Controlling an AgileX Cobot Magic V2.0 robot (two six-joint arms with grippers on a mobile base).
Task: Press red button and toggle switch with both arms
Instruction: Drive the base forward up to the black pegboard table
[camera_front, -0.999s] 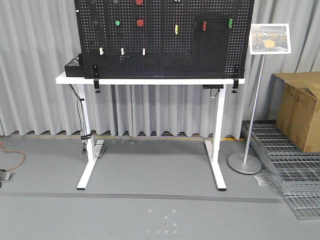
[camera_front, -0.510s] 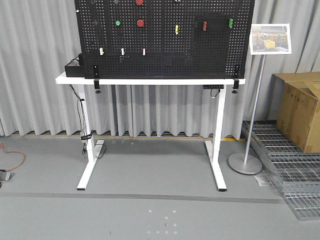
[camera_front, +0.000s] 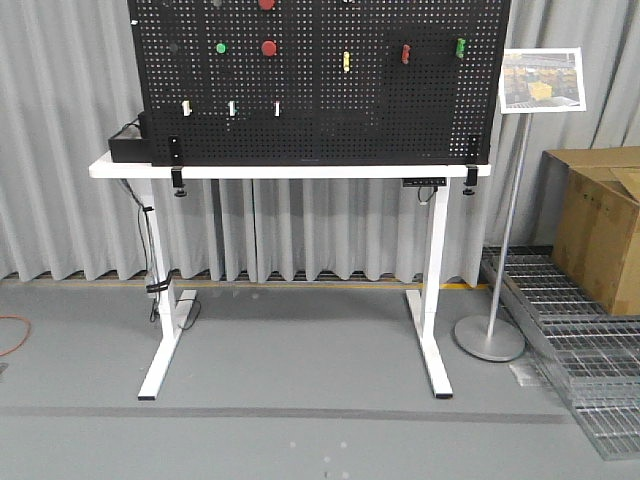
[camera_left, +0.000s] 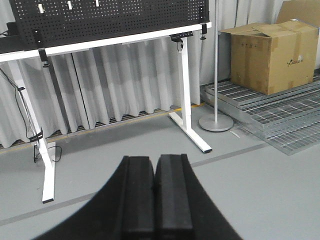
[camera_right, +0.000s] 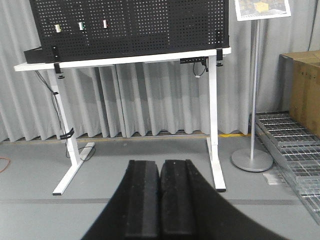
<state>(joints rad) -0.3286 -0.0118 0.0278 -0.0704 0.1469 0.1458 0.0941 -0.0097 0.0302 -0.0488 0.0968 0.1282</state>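
Got the left end effector (camera_left: 155, 167) pinched together, same with the right end effector (camera_right: 160, 170), both well back from the surface (camera_front: 300, 171). Spotted two red buttons (camera_front: 268, 47) on the pegboard (camera_front: 400, 120): one just right of a green button (camera_front: 221, 47), the other above it, cropped by the top edge. Can't tell which is bigger, can't pick out the toggle switch.

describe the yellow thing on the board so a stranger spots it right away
Find the black pegboard standing on the white table. In the upper part that shows, about midway across, sits a small upright yellow piece. It is the only yellow item; to its right are a red piece and a green piece.
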